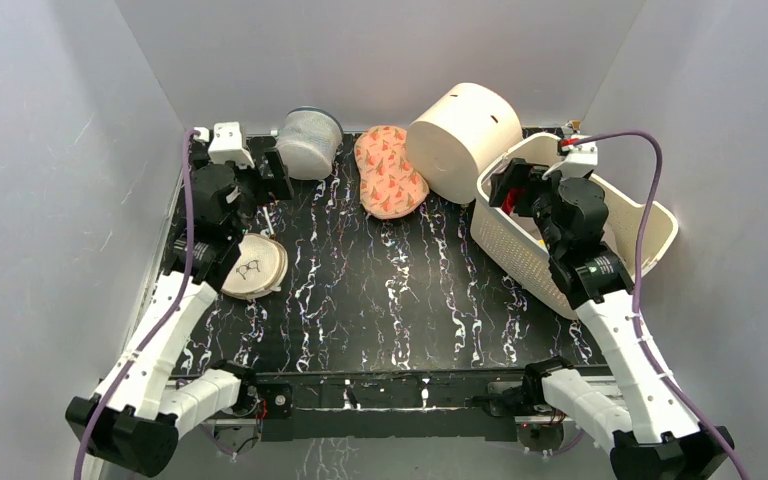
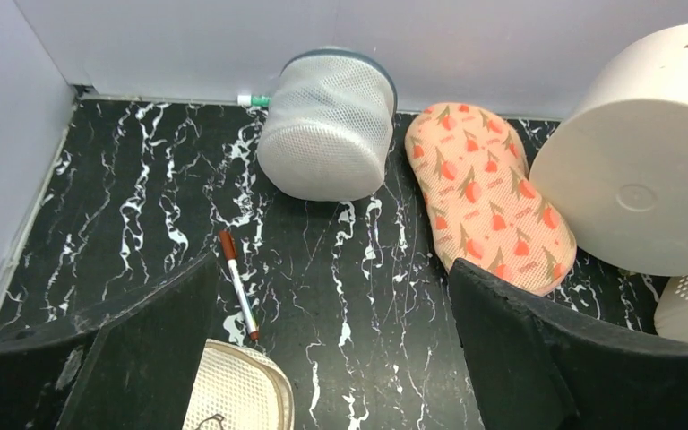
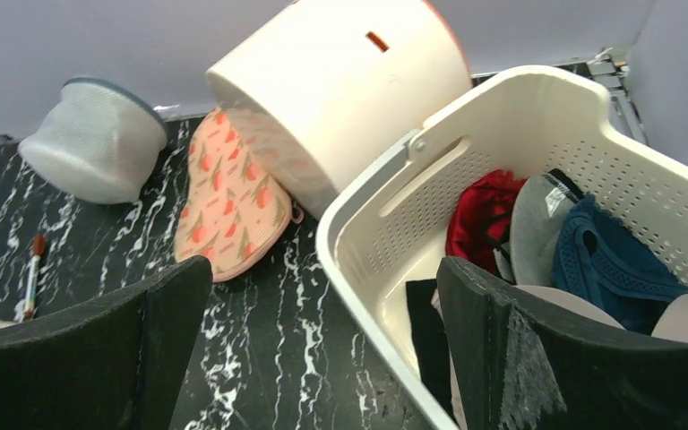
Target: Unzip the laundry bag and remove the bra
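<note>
The laundry bag (image 1: 390, 172) is a salmon-orange peanut-shaped case with red and green motifs. It lies flat at the back middle of the table and looks closed. It also shows in the left wrist view (image 2: 488, 197) and the right wrist view (image 3: 233, 197). The bra is not in view. My left gripper (image 1: 268, 178) is open and empty above the table, left of the bag (image 2: 331, 358). My right gripper (image 1: 508, 188) is open and empty over the back-left rim of the basket, right of the bag (image 3: 322, 358).
A grey-white mesh cylinder (image 1: 308, 142) lies left of the bag. A big cream drum (image 1: 463, 140) leans against the bag's right end. A white basket (image 1: 650, 215) at the right holds red (image 3: 484, 219) and teal (image 3: 609, 260) garments. A beige disc (image 1: 252, 266) and a marker pen (image 2: 237, 285) lie at the left.
</note>
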`<state>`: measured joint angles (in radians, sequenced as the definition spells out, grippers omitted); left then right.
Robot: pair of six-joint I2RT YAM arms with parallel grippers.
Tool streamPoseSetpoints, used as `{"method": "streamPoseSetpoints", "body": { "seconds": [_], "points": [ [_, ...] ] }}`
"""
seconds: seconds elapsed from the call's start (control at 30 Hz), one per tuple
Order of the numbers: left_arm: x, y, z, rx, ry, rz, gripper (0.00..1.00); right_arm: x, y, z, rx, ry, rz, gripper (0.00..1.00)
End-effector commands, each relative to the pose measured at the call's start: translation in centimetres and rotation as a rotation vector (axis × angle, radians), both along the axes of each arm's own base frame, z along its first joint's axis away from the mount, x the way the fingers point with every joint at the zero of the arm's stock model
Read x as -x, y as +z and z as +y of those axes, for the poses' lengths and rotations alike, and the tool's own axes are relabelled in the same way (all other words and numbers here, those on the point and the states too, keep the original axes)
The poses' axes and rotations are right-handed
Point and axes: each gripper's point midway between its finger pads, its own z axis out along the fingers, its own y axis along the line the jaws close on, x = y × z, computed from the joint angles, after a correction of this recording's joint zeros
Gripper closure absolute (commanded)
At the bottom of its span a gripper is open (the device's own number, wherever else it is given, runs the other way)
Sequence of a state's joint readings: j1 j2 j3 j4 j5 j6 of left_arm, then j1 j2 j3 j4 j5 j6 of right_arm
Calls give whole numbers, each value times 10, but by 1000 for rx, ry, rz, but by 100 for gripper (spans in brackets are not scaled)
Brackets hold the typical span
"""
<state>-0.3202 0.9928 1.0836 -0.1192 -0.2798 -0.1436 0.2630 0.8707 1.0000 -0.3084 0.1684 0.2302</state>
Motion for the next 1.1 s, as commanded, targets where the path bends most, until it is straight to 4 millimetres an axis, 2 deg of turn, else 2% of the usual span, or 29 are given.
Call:
{"method": "streamPoseSetpoints", "body": {
  "seconds": [0.0, 0.1, 0.27, 0.53, 0.7, 0.83, 0.9, 1.07],
  "points": [
    [-16, -4, -8, 45, -42, -21, 2, -14, 30, -16, -47, -60, -131, 2],
    [-25, -18, -13, 56, -68, 2, 2, -19, 32, -24, -56, -86, -140, 2],
    [-32, -31, -26, 78, -124, 16, 2, -23, 44, -33, -69, -116, -189, 2],
    [-35, -40, -51, 84, -225, 24, 2, -28, 54, -32, -141, -110, -228, 2],
    [-40, -51, -64, 75, -262, 61, 2, -31, 57, -7, -222, 12, -204, 2],
    [-42, -59, -72, 70, -284, 92, 2, -34, 46, 18, -293, 129, -151, 2],
    [-43, -66, -78, 67, -294, 117, 2, -34, 38, 22, -373, 131, -108, 2],
    [-45, -85, -96, 68, -338, 197, 1, -20, 36, 44, -376, 289, -148, 2]
  ]
}}
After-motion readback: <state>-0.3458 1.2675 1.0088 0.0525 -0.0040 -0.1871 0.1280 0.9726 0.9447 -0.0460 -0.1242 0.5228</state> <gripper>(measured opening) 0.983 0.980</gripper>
